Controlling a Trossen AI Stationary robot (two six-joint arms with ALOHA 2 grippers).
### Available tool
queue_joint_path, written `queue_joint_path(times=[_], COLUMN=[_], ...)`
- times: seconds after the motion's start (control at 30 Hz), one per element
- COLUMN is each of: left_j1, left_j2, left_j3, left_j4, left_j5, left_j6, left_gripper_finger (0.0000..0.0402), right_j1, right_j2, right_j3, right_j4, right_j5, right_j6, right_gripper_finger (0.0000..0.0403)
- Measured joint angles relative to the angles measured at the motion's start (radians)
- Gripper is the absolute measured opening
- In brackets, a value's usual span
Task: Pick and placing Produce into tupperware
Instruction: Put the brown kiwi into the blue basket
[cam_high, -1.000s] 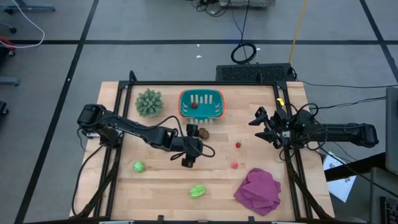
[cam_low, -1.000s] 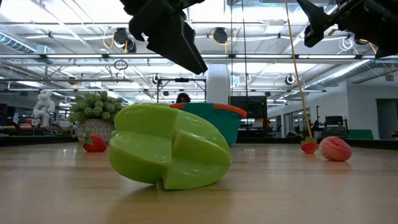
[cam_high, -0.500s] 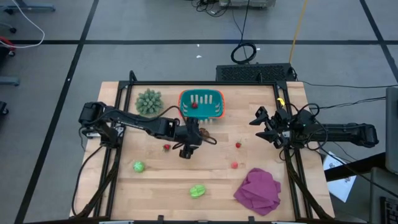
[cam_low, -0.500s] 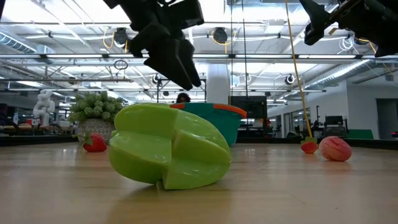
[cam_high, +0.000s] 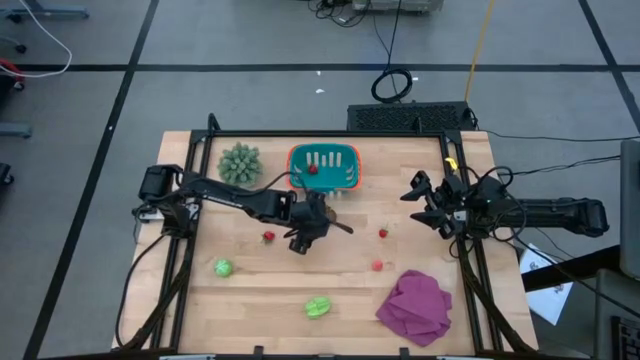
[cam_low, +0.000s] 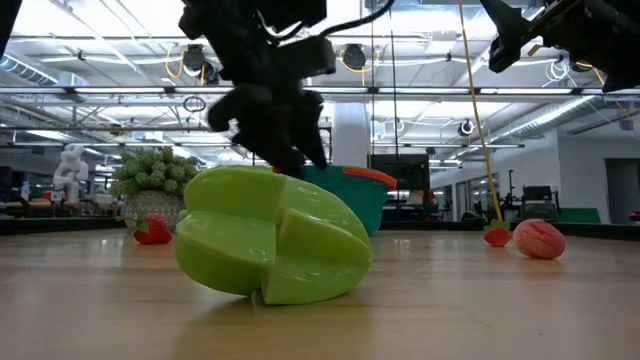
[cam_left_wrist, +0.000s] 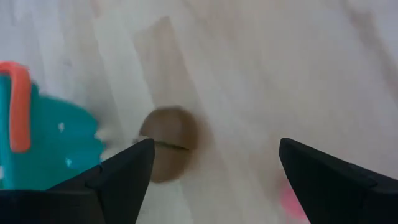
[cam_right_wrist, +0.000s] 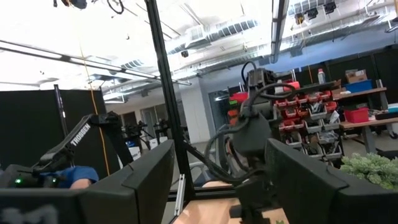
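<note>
Brown oval (cam_left_wrist: 166, 143) between open left gripper (cam_left_wrist: 211, 171) jaws

The left gripper (cam_high: 318, 222) hangs open over the brown oval (cam_left_wrist: 166, 144), beside the tupperware (cam_high: 324, 167). That tub's wall crowds the far side; bare table (cam_high: 350, 260) lies open on the near side.

Bright overhead ceiling lights give even light and soft shadows; the left wrist view is motion-blurred, the brown oval (cam_left_wrist: 166, 144) smeared.
</note>
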Motion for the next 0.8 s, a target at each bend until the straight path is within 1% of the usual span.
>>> queue_joint_path(times=[0.03, 0.1, 0.2, 0.27, 0.47, 0.8], left_j1=[0.004, 0.013, 0.024, 0.034, 0.059, 0.066], left_j2=[0.007, 0.010, 0.027, 0.028, 0.042, 0.045], left_j3=[0.002, 0.000, 0.003, 0.003, 0.013, 0.013], left_j4=[0.023, 0.008, 0.077, 0.053, 0.061, 0.064], left_j5=[0.000, -0.003, -0.003, 0.002, 0.025, 0.051], left_j6=[0.005, 0.017, 0.045, 0.043, 0.042, 0.041], left_gripper_finger=[0.0351, 0.0351, 0.0351, 0.0351, 0.0351, 0.0351], right_j1=[0.000, 0.000, 0.000, 0.000, 0.000, 0.000], right_j2=[0.000, 0.009, 0.013, 0.019, 0.023, 0.023], right_j3=[0.000, 0.000, 0.000, 0.000, 0.000, 0.000], right_j4=[-0.003, 0.003, 0.007, 0.009, 0.020, 0.020], right_j5=[0.000, 0.001, 0.001, 0.002, 0.003, 0.003], right_j6=[0.000, 0.000, 0.000, 0.000, 0.000, 0.000], right_gripper_finger=[0.0242, 0.0242, 0.0242, 0.0242, 0.0242, 0.0242])
